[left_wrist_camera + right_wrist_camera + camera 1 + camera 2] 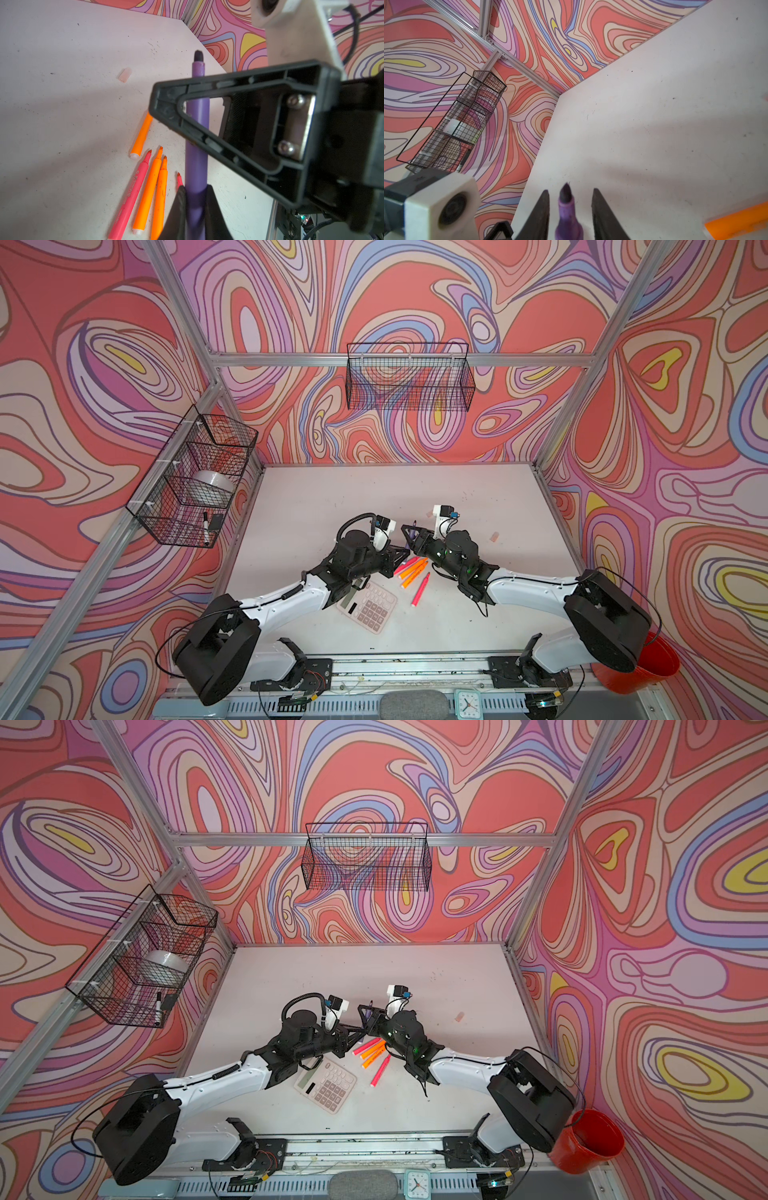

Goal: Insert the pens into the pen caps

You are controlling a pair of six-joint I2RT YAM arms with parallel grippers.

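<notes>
Bright, even light; blurred wrist-view foregrounds

1. In the right wrist view the purple pen [568, 207] runs off the edge, so you cannot tell whether the right gripper [571, 190] touches it.
2. The left gripper [195, 187] hides its rear end.
3. Your left arm [291, 593] covers a corner of the calculator [372, 610].
4. One orange pen [737, 221] is blurred and cut off.

Both top views high overhead — whole table [311, 510], wrist views close-in
</notes>
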